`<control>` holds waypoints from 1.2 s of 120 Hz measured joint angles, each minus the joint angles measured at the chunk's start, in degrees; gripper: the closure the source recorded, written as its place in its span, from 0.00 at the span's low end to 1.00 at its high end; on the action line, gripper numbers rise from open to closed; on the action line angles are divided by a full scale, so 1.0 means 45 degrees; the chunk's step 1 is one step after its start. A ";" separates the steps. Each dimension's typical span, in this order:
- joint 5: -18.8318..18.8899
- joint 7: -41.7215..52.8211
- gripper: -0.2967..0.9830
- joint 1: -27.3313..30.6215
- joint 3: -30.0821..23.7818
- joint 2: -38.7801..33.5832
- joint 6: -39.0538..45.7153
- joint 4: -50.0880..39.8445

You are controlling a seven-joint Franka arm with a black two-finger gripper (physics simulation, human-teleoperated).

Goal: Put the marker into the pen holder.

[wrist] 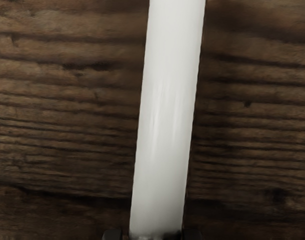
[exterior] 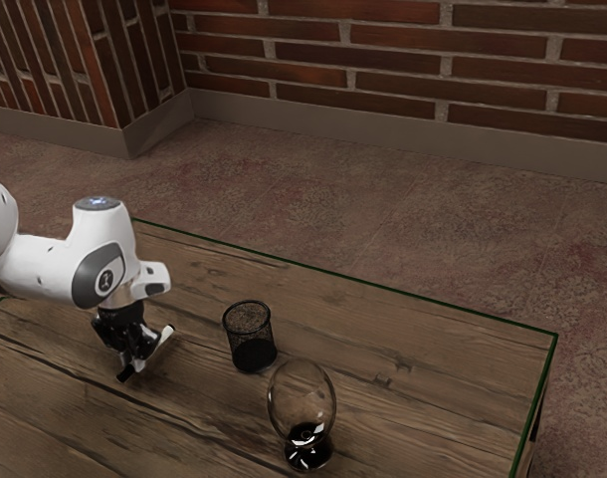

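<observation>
Item: one marker (wrist: 165, 120), white-barrelled, dark at one end. Carried aslant in the gripper (exterior: 134, 357), pinched between the fingers (wrist: 193, 235), which are drawn in narrow upon its two sides; the white length is projected out from between them.

Handling, as judged: light, stiff, not readily broken. The barrel is smooth and glossy, so slipping or pivoting between the fingers is to be expected if an edge is knocked. The grip is taken toward the dark end; it is best kept square across the barrel, with the free length left clear for insertion.

Receiver: one pen holder (exterior: 252, 339), black mesh, open-topped, stood upright on the wooden table (exterior: 423, 349), near the fingers, toward the exterior view's right. The marker is not yet housed in it. For entry, the marker is to be raised above the rim and turned nearer upright; a light holder of this kind could be tipped by a scrape.

Also listed: one clear glass vessel (exterior: 302, 398), dark at its base, set farther from the fingers than the holder is. It is judged fragile and is to be given room.

Marks: no brand or lettering is seen on the barrel. A round emblem (exterior: 106, 280) is borne by the arm (exterior: 50, 267); no wording can be read from it.
</observation>
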 joint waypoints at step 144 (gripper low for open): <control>0.2306 -0.0221 0.85 -0.2397 -0.3762 -0.0739 -1.0900 0.6947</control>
